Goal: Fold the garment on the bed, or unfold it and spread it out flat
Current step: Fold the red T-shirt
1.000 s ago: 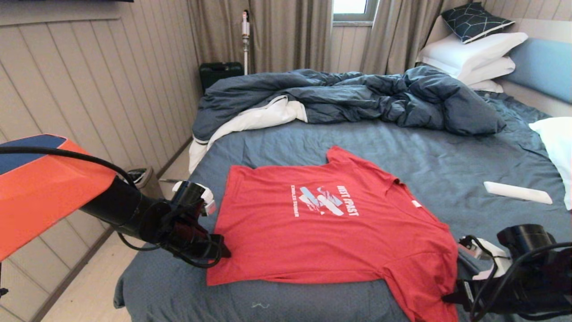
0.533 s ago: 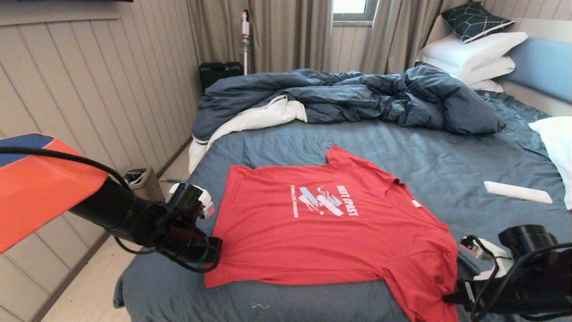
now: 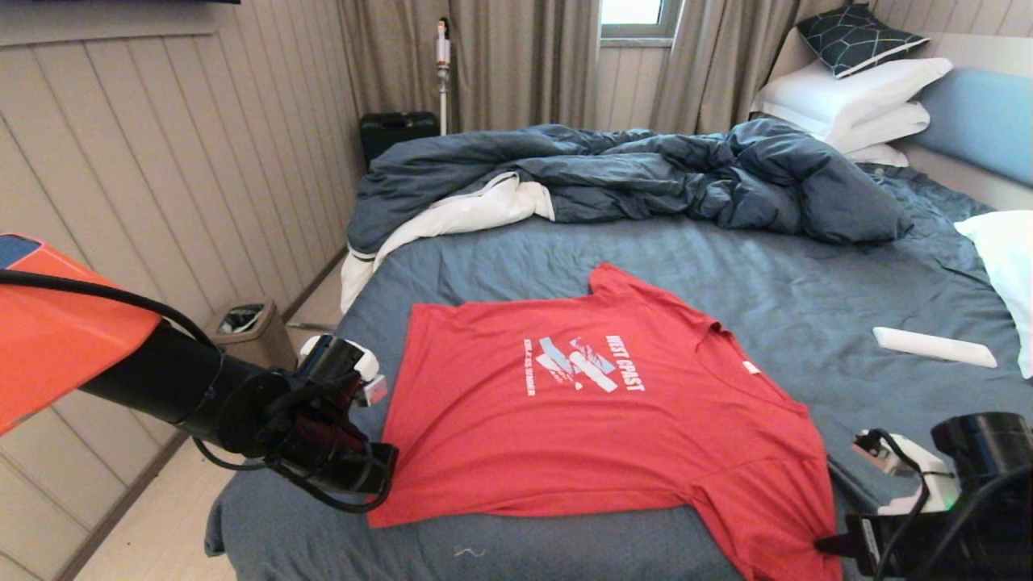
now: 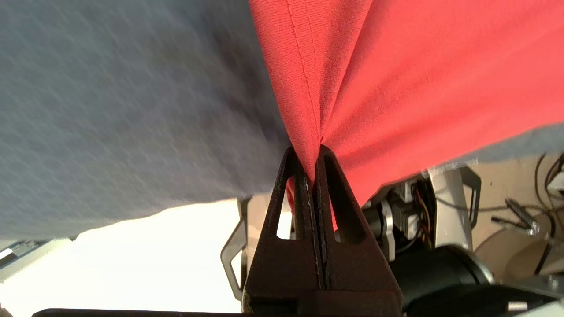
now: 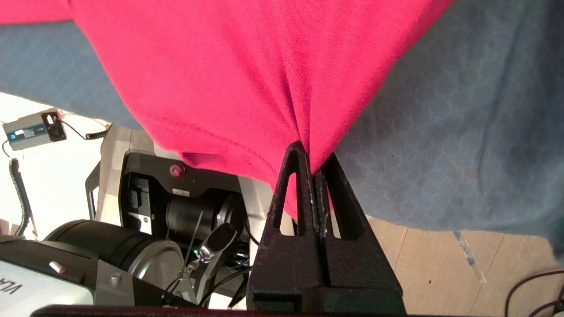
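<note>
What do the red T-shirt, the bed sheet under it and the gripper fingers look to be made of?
The garment: likely a soft matte cotton-type knit; fine ribbing and a stitched hem show where the left gripper pinches it, and it creases at the right gripper.
The bed sheet: matte woven fabric with a faint repeating pattern.
The fingers: black, grainy, probably moulded or printed plastic with triangular cut-outs.

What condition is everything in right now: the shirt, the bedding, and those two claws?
Red T-shirt: spread print-up, sheet showing in front of its near side edge.
Left gripper: shut on the shirt's hem corner.
Right gripper: shut on the shirt's sleeve edge.
Bed: sheet bare, unmade.
Duvet: crumpled in a heap.
Pillows: stacked at the headboard.
</note>
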Robot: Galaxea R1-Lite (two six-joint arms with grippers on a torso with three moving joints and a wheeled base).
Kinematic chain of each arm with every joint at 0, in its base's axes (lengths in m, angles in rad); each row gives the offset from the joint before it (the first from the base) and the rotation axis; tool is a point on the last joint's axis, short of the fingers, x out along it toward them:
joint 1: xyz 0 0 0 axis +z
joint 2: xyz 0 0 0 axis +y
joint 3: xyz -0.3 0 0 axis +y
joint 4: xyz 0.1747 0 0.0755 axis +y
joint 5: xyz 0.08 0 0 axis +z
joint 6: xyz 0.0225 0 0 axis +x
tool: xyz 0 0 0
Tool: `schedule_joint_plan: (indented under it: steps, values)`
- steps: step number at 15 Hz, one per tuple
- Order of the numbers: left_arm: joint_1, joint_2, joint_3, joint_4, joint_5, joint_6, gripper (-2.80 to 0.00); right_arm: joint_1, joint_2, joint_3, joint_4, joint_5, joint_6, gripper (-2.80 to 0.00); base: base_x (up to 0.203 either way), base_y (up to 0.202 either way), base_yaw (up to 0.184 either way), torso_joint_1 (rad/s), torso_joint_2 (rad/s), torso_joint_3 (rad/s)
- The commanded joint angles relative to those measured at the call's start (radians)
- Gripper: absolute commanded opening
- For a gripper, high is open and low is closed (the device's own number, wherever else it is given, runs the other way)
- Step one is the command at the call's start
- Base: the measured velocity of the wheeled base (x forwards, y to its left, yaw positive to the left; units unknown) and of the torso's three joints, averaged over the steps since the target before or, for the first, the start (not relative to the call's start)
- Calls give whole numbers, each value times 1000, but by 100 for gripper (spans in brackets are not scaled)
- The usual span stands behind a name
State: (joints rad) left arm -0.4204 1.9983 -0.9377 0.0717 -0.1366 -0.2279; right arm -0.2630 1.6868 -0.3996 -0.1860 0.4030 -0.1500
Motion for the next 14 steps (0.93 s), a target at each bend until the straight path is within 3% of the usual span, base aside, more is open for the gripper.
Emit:
schedule_joint_plan:
  steps: [1,8,12,14]
  values:
    - [-9,-18,16,-1,-1,-2,-280,-2,-65,28,4,1,-2,-280,0,0,0,0,0,0]
    - [-9,-82,86,1,0,38,-280,-36,-241,57,183,-4,-21,-280,0,0,0,0,0,0]
    - [-9,-121,128,4,0,56,-280,-56,-266,86,187,-6,-34,-280,0,0,0,0,0,0]
    - [-9,-143,144,10,0,57,-280,-104,-279,100,193,-6,-72,-280,0,0,0,0,0,0]
